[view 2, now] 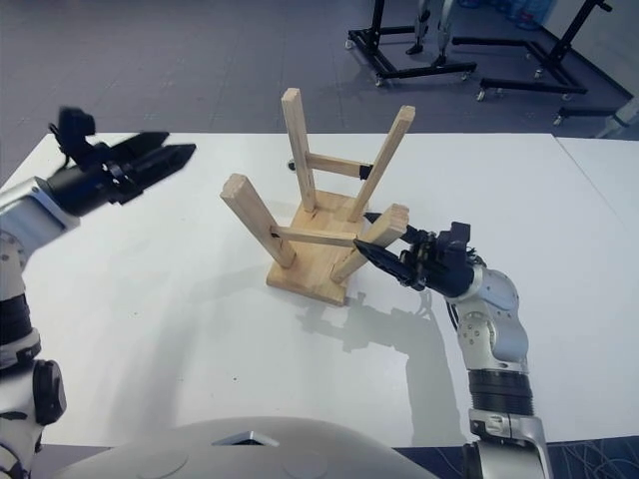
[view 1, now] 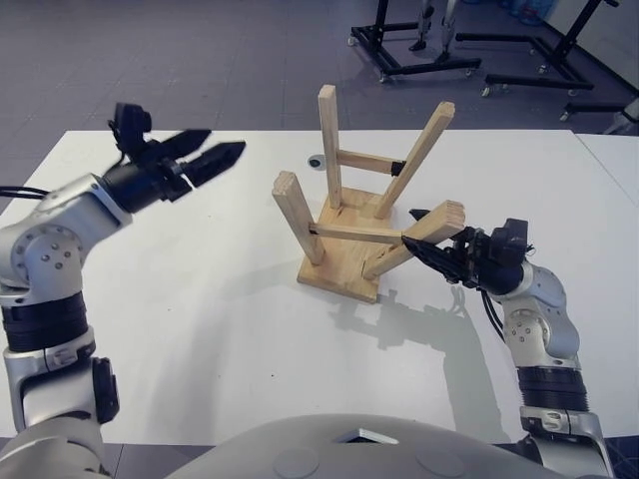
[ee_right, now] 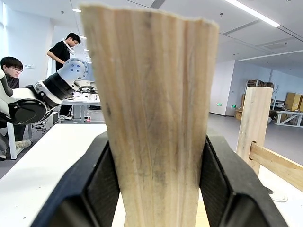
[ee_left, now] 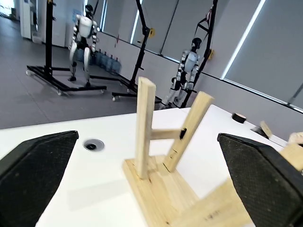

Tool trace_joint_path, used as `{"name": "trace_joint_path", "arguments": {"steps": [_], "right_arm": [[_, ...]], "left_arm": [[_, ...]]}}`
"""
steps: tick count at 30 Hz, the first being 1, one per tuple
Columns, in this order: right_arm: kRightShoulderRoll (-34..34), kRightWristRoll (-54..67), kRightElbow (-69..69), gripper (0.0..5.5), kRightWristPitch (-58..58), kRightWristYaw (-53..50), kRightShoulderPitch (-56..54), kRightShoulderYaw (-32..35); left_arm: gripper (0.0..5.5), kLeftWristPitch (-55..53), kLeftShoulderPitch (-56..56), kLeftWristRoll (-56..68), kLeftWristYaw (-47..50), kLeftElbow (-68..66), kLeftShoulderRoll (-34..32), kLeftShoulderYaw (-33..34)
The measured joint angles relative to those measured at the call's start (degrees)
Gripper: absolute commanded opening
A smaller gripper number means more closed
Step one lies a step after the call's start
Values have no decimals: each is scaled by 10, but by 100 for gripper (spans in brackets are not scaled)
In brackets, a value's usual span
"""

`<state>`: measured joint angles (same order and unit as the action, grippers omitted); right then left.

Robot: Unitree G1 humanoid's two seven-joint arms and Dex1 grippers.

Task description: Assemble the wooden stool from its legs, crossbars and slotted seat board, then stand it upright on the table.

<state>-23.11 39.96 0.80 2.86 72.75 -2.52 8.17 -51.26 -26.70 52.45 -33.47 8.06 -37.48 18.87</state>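
Observation:
The wooden stool [view 1: 339, 271] stands upside down mid-table, its seat board down and its legs pointing up. Crossbars [view 1: 351, 235] join the legs. My right gripper [view 1: 425, 238] is shut on the near right leg [ee_right: 151, 118], with black pads [ee_right: 94, 189] pressed against both sides of it. Raised over the table's left side, well clear of the stool, my left gripper [view 1: 213, 152] is open. Its two pads [ee_left: 33, 175] frame the stool [ee_left: 156, 189] from a distance.
A small round grommet [view 1: 316, 161] sits in the white table [view 1: 200, 329] behind the stool. A second table [view 1: 619, 150] adjoins on the right. Wheeled black racks [view 1: 429, 50] stand on the floor beyond the far edge.

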Motion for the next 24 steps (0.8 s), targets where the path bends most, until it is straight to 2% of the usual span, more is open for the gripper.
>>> {"name": "trace_joint_path", "arguments": {"steps": [5, 11, 16, 22, 24], "right_arm": [[15, -20, 4, 209, 6, -26, -12, -24], [48, -72, -2, 209, 27, -86, -44, -68], [83, -122, -45, 209, 58, -135, -91, -100], [104, -173, -119, 209, 84, -195, -159, -104], [110, -176, -134, 209, 84, -204, -177, -104]], "left_arm": [[540, -8, -166, 16, 87, -62, -18, 53], [540, -68, -249, 140, 313, 21, 109, 60], [540, -84, -250, 224, 444, 69, 174, 37], [540, -93, -180, 290, 522, 88, 189, 4], [511, -92, -172, 324, 536, 99, 190, -11]]}}
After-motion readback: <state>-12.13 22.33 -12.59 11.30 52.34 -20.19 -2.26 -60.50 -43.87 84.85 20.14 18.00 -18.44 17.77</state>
